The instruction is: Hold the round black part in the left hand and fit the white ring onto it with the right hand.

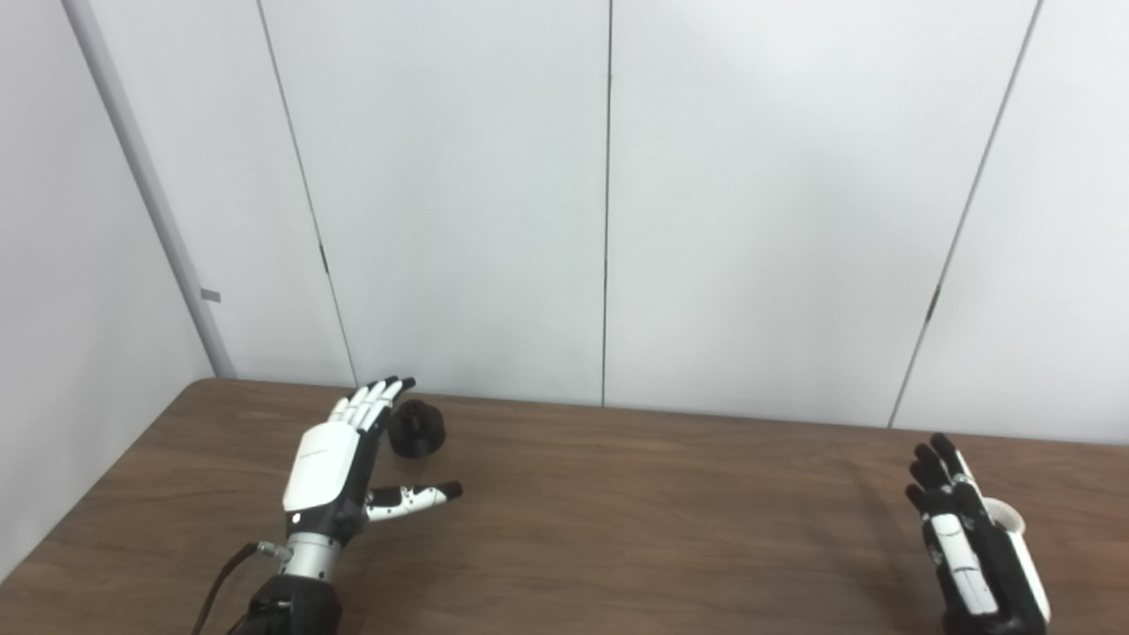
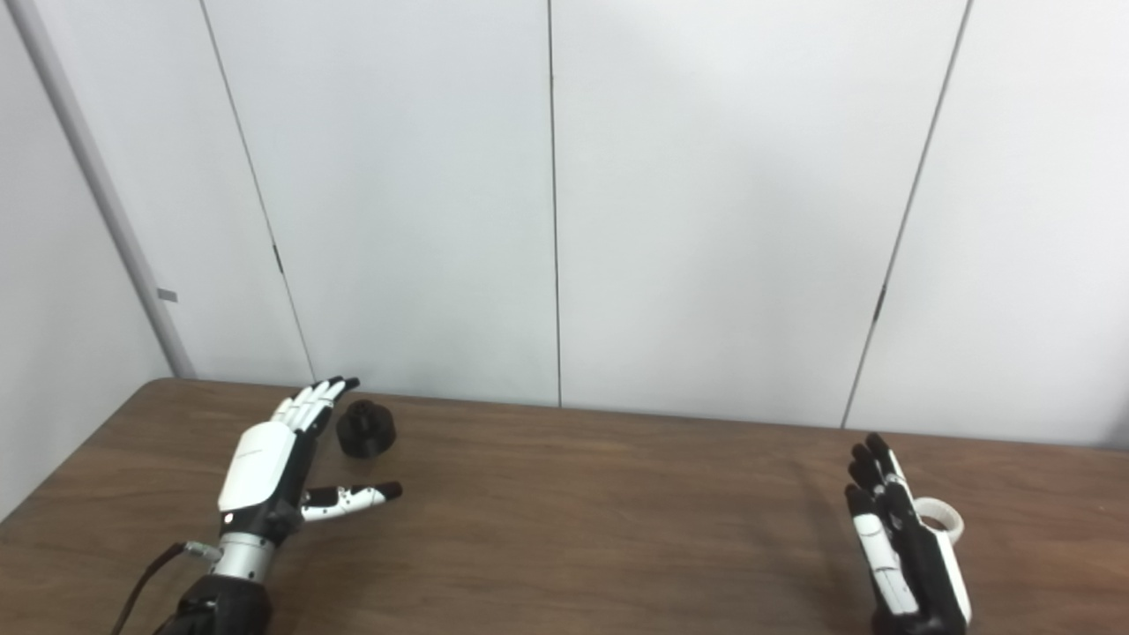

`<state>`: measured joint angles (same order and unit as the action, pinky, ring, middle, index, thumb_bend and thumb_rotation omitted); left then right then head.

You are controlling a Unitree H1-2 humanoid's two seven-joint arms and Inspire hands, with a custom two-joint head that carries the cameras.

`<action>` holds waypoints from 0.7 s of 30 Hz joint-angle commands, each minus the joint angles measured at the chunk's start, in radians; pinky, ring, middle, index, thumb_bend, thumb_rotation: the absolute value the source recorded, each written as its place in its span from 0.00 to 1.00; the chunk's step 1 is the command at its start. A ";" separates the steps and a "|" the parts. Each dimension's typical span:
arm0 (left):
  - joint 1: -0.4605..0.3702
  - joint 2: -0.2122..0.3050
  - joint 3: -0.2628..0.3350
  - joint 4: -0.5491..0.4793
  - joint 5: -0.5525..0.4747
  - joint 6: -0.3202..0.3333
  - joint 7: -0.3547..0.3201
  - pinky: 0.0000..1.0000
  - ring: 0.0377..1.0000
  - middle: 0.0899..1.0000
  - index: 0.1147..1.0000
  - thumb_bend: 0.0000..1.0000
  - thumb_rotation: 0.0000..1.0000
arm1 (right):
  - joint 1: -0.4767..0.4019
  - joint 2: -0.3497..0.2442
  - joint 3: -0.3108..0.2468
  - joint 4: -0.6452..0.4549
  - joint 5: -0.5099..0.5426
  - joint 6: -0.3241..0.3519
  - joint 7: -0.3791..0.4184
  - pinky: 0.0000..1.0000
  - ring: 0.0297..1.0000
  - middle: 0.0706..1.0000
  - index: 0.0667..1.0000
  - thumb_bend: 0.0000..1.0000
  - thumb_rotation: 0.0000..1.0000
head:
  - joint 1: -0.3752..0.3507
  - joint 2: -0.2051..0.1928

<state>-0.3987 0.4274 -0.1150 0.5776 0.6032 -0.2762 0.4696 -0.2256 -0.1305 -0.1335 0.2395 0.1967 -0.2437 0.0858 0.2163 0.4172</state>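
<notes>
The round black part stands on the brown table near its far left. My left hand is open just left of it, fingers stretched toward the wall and thumb pointing right, holding nothing. At the right the white ring lies on the table, partly hidden behind my right hand. That hand stands edge-on with fingers straight up, open, right beside the ring on its left.
A wall of pale panels rises directly behind the table's far edge. The table's left edge runs close to the left arm. A black cable hangs from the left wrist.
</notes>
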 commanded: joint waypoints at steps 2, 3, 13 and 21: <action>-0.035 0.033 0.028 -0.031 -0.037 0.030 -0.045 0.98 0.96 0.96 0.94 0.99 0.49 | 0.061 -0.004 -0.009 0.051 0.014 -0.017 0.016 0.96 0.96 0.95 0.95 0.48 0.69 | 0.007 0.002; -0.035 0.034 0.031 -0.034 -0.042 0.035 -0.055 0.98 0.97 0.97 0.95 0.99 0.49 | 0.061 -0.005 -0.009 0.053 0.016 -0.020 0.018 0.97 0.96 0.95 0.95 0.48 0.69 | 0.007 0.002; -0.050 0.047 0.059 -0.020 -0.108 0.074 -0.165 1.00 1.00 1.00 1.00 1.00 0.49 | 0.058 -0.012 -0.010 0.065 0.020 -0.026 0.016 0.96 0.96 0.94 0.95 0.50 0.69 | 0.039 0.002; -0.068 0.033 0.088 0.022 -0.133 0.064 -0.146 0.99 0.99 1.00 1.00 1.00 0.46 | 0.057 -0.015 -0.011 0.069 0.021 -0.026 0.017 0.96 0.97 0.94 0.95 0.50 0.71 | 0.055 -0.001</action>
<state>-0.4097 0.4399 -0.0474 0.6094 0.4833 -0.1970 0.2987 -0.2260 -0.1457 -0.1385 0.2451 0.2135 -0.2444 0.0878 0.2700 0.4157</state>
